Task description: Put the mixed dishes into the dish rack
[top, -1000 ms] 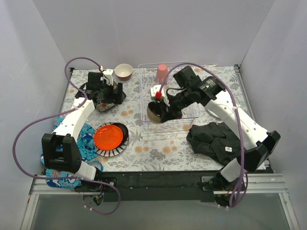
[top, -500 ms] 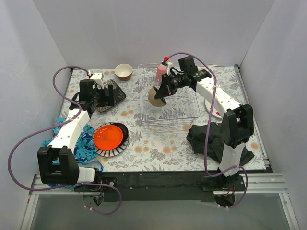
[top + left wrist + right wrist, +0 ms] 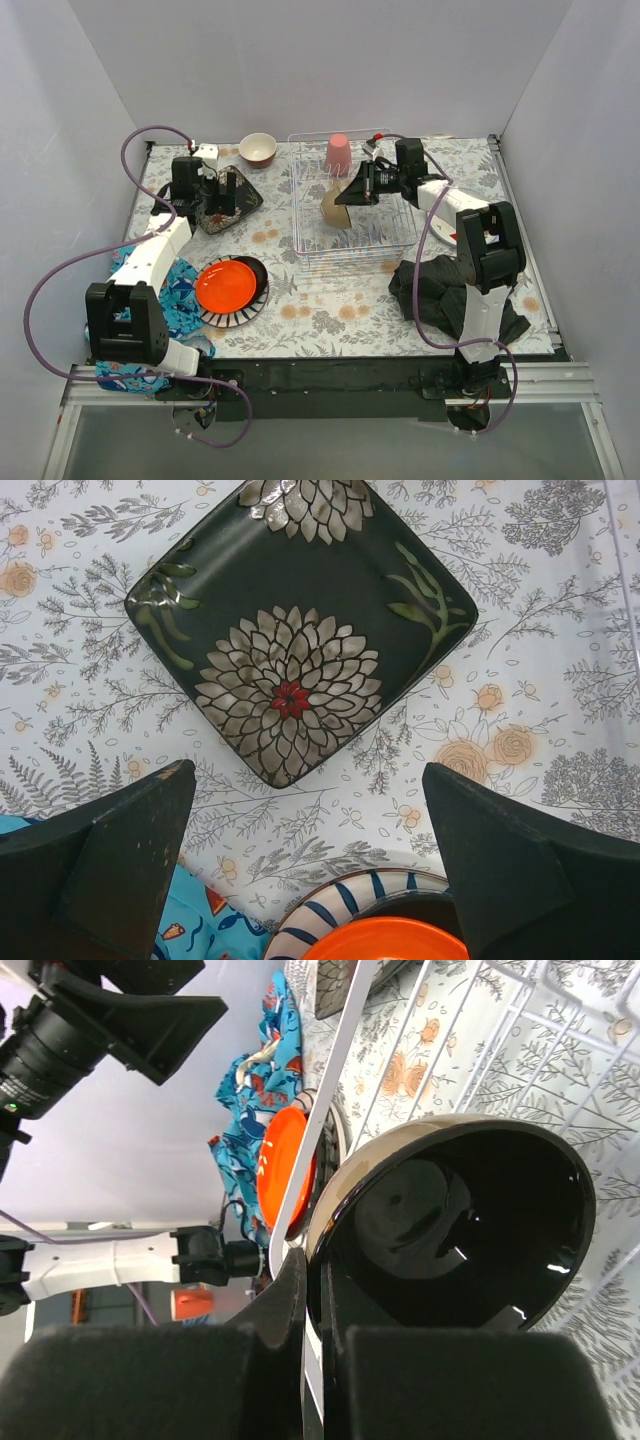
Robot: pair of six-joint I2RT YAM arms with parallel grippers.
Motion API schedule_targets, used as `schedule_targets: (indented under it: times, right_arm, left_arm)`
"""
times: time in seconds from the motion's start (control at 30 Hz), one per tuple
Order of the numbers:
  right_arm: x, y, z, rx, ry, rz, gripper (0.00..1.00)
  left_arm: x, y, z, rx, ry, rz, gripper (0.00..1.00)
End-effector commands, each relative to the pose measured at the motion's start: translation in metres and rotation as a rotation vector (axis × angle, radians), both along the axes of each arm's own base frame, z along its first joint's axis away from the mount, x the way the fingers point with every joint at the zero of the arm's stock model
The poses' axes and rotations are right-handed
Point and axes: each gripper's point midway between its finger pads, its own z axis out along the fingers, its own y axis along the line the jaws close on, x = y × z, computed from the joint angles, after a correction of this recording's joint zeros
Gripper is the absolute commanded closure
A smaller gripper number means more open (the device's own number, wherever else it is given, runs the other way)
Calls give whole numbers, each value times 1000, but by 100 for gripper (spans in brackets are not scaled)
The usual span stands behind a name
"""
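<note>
Already in the white wire dish rack (image 3: 372, 242): 1 pink plastic cup (image 3: 338, 153). Pinched by the right gripper (image 3: 305, 1305), tilted over the rack: glossy dark tan-bottomed bowl (image 3: 450, 1230). Spread wide above the black square flowered plate (image 3: 300, 630): left gripper (image 3: 310, 825). Left outside: round red bowl (image 3: 258, 149), round orange plate (image 3: 226, 284).

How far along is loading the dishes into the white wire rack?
Done: only the pink cup stands in the white wire dish rack. In hand: the right gripper is shut on the dark tan-bottomed bowl, held tilted over the rack. The open left gripper hovers above the black square flowered plate. Left, at least: that plate, the red bowl and the orange plate, none racked yet.
</note>
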Motion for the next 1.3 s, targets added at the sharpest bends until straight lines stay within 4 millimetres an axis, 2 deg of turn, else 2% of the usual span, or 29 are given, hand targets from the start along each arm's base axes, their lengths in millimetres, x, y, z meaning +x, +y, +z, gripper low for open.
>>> schedule_targets:
  times: [0.0, 0.43, 0.57, 0.6, 0.63, 0.73, 0.9, 0.93, 1.07, 1.1, 1.13, 1.17, 1.2, 1.23, 1.27]
  right_arm:
    - [-10, 7, 31, 117, -41, 64, 99]
    - [-16, 4, -14, 68, 92, -7, 99]
    - [-22, -1, -34, 25, 136, -35, 99]
    - [-21, -3, -37, 4, 103, -36, 89]
    - [-21, -6, -39, -13, 109, -46, 86]
    - [-20, -17, -36, -64, 69, -65, 75]
    - [-10, -40, -27, -182, 5, -130, 65]
    - [-7, -45, -26, -208, -16, -140, 64]
    - [1, -80, -33, -366, -60, -209, 61]
    - [2, -84, -29, -383, -79, -212, 61]
    - [0, -88, -26, -397, -85, -214, 60]
    - [0, -90, -16, -398, -111, -213, 60]
    - [-1, -91, -11, -399, -133, -202, 60]
    - [-4, -92, -7, -401, -138, -192, 60]
    - [-5, -91, 5, -391, -169, -188, 60]
  left_arm:
    - [8, 6, 12, 31, -13, 17, 2]
    - [3, -5, 11, 27, -5, -13, 2]
    - [0, -10, 9, 11, 2, -28, 2]
    - [1, -11, 10, 9, -1, -33, 2]
    - [1, -11, 11, 7, -1, -36, 2]
    - [5, -14, 12, -3, -9, -49, 2]
    - [19, -20, 15, -21, -47, -63, 2]
    - [22, -21, 10, -23, -39, -67, 2]
    - [47, -27, 13, -8, -85, -112, 2]
    - [52, -33, 11, -18, -85, -147, 2]
    - [60, -41, 20, -23, -110, -202, 2]
    - [69, -45, 7, -24, -85, -224, 2]
    - [75, -49, 6, -28, -86, -243, 2]
    - [88, -52, 20, -29, -118, -263, 2]
    - [94, -57, 15, -19, -112, -301, 2]
